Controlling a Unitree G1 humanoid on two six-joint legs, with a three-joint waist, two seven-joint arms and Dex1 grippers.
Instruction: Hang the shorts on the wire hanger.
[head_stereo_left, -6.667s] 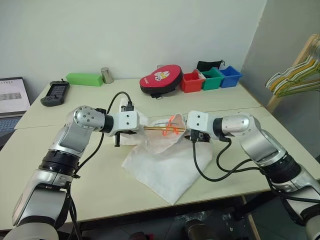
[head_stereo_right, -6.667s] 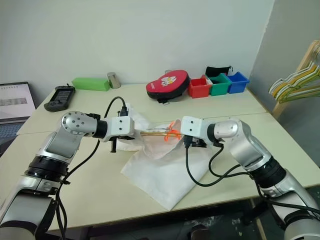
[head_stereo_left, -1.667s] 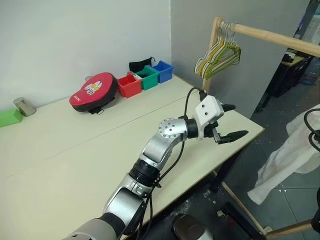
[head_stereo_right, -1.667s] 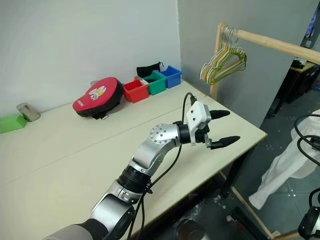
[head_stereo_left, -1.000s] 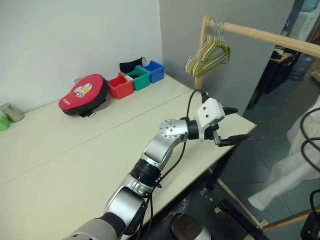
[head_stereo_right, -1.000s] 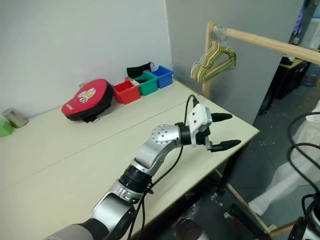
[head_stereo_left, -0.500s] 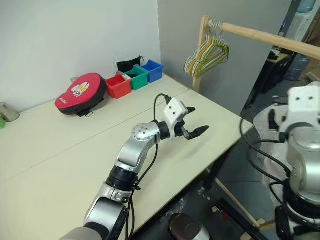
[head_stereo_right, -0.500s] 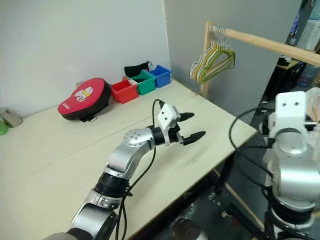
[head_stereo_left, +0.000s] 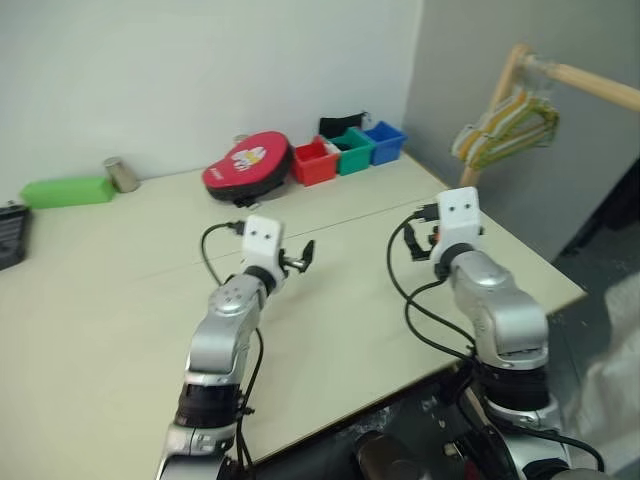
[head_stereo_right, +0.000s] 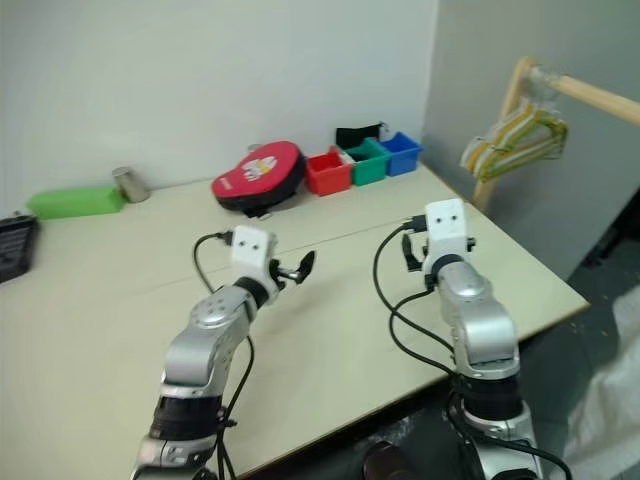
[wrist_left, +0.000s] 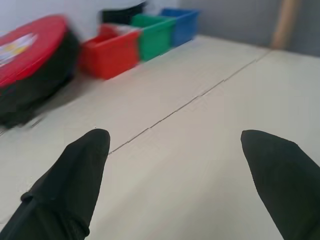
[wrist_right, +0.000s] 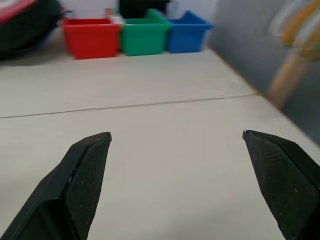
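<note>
Both my grippers hover open and empty above the bare beige table (head_stereo_left: 340, 310), pointing toward its far side. The left gripper (wrist_left: 174, 133) shows its two black fingers (wrist_left: 75, 180) spread wide; from the head it sits left of centre (head_stereo_left: 298, 258). The right gripper (wrist_right: 176, 133) is spread just as wide over the table's right half, mostly hidden behind its white wrist block (head_stereo_left: 458, 214) in the head views. White cloth, apparently the shorts (head_stereo_right: 610, 400), hangs beyond the table's right edge, low down, apart from both grippers. The wire hanger is out of view.
Along the far edge stand a red round case (head_stereo_left: 247, 163), red (head_stereo_left: 318, 160), green (head_stereo_left: 350, 152) and blue (head_stereo_left: 385, 142) bins, a metal cup (head_stereo_left: 122, 174) and a green box (head_stereo_left: 65, 190). A wooden rail with a bunch of hangers (head_stereo_left: 505, 115) rises at the right.
The view has swung left over the table. My left gripper has drawn back from the table's right edge to left of centre. My right arm has come in over the table.
</note>
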